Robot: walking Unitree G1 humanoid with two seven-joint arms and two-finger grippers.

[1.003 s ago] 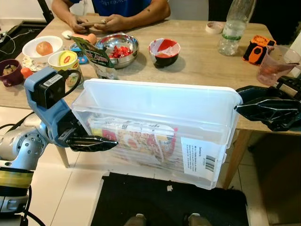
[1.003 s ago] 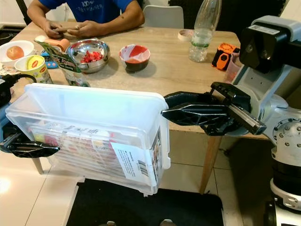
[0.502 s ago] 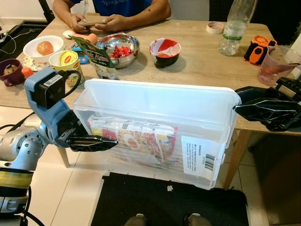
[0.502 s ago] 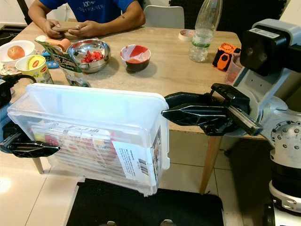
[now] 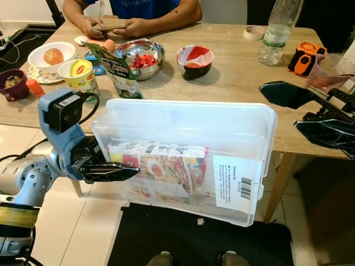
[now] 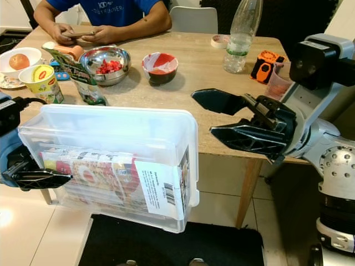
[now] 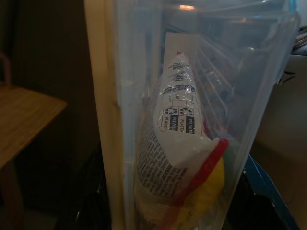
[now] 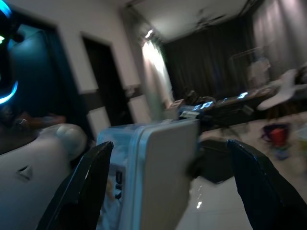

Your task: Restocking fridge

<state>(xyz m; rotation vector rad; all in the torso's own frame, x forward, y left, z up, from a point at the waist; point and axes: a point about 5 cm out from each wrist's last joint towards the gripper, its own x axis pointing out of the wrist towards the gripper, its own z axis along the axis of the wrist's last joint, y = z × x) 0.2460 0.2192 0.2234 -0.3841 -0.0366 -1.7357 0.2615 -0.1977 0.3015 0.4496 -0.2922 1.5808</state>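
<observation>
Two arms reach forward at about waist height, and between them sits a clear plastic bin (image 5: 188, 149), tipped on its side so its lid faces away from me. My left gripper (image 5: 108, 170) is low at the bin's left end, its black fingers on either side of that end; whether they pinch anything I cannot tell. My right gripper (image 6: 233, 119) stands off from the bin's right end, its two long fingers spread wide with nothing between them, one above the counter edge and one lower beside it. Inside the bin, colourful printed noodle packets (image 5: 161, 169) stand packed against the ribbed transparent wall, and a white barcode label (image 5: 236, 185) is stuck near the right corner. Beyond the bin runs a pale wooden counter (image 5: 233, 77) carrying a steel bowl (image 5: 138, 52) of red pieces, a red and white bowl (image 5: 194, 58), a clear plastic bottle (image 5: 276, 33) and a yellow cup (image 5: 77, 72). Across the counter a person's hands (image 5: 108, 26) hold a flat object.
</observation>
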